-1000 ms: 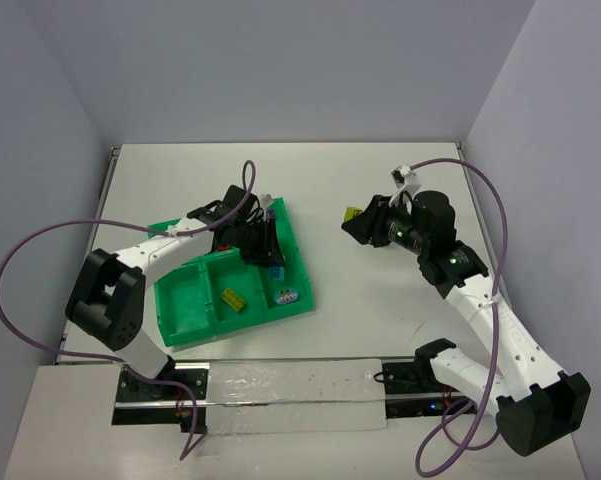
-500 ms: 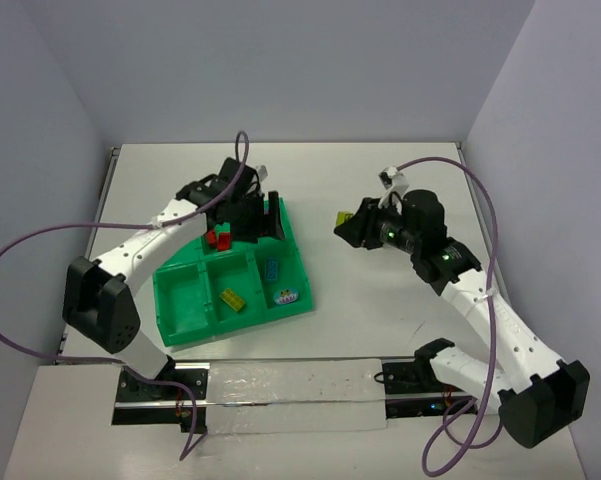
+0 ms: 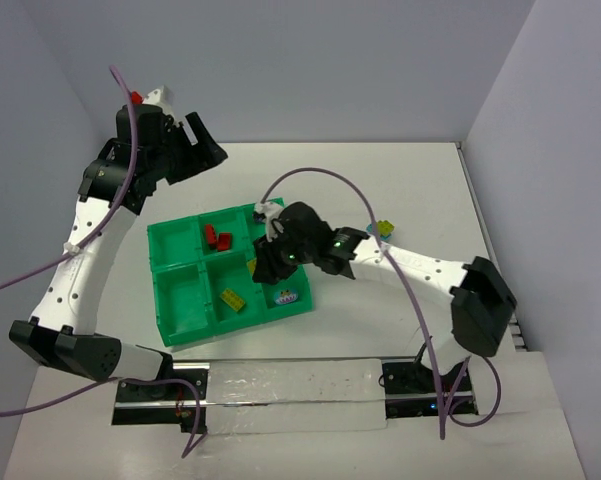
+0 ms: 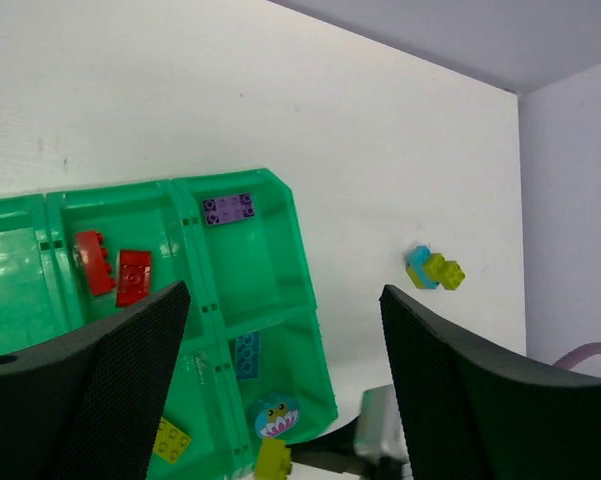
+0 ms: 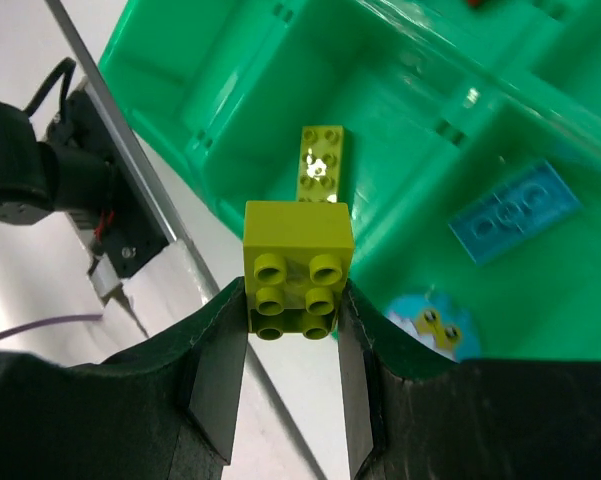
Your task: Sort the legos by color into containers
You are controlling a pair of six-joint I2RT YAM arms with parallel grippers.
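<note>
The left gripper (image 3: 204, 150) hangs above the far left corner of the table (image 3: 380, 180), jaws wide and empty. In the green tray (image 3: 178, 298), red bricks (image 3: 218, 238) lie far middle, a purple brick (image 4: 229, 208) far right, a yellow-green plate (image 3: 232, 300) near middle and a blue plate (image 4: 246, 355) near right. The right gripper (image 5: 292, 305) pinches a yellow-green brick (image 5: 298, 240) over the tray's near side, and a blue-and-yellow clump (image 3: 384, 229) sits on the table farther right.

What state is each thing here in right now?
Left gripper: open, empty, raised.
Right gripper: shut on yellow-green brick, over tray.
Red bricks: two, lying in one compartment.
Purple brick: lying alone in a compartment.
Blue brick: lying in a compartment.
Flat yellow-green brick: lying in a compartment.
Table bricks: blue and yellow-green, touching, outside tray.
</note>
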